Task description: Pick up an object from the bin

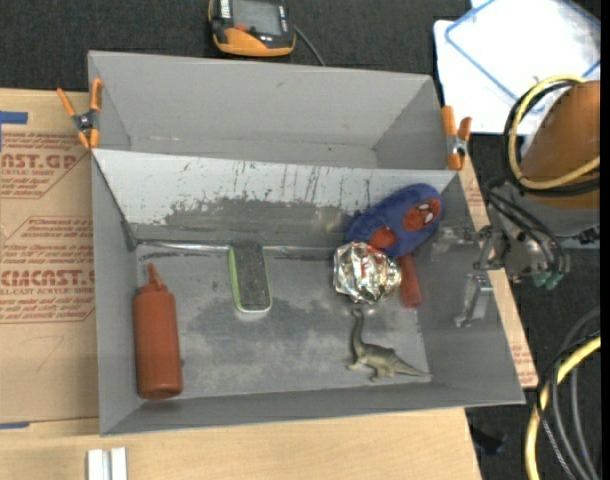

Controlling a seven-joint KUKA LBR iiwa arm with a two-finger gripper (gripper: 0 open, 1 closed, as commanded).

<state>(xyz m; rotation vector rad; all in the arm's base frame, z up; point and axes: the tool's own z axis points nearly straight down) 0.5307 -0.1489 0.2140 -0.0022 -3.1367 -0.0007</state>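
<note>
A black surface (385,18) spreads on the far side, bearing an orange-and-black device (250,23) and, far right, a blue-edged white sheet (525,38); pale wood (285,450) lies near.

1. The bin (265,108) is showing plain grey walls, with dark streaks and scuffs running down its back slope and smudging its floor.
2. The squeeze bottle (156,338) is showing a rusty red all over, nozzle included.
3. The flat bar (250,278) is showing a dull grey top and a pale whitish-green edge at its near end.
4. The crumpled foil ball (365,273) is glinting silver, with white highlights and dark creases.
5. The soft toy (400,213) is showing deep blue with red and orange patches.
6. The short stick (410,286) is showing red.
7. The toy dinosaur (380,360) is showing olive-tan.
8. The gripper (473,298) is showing silver-grey metal, and the arm's cover (575,133) is showing orange-brown.
</note>
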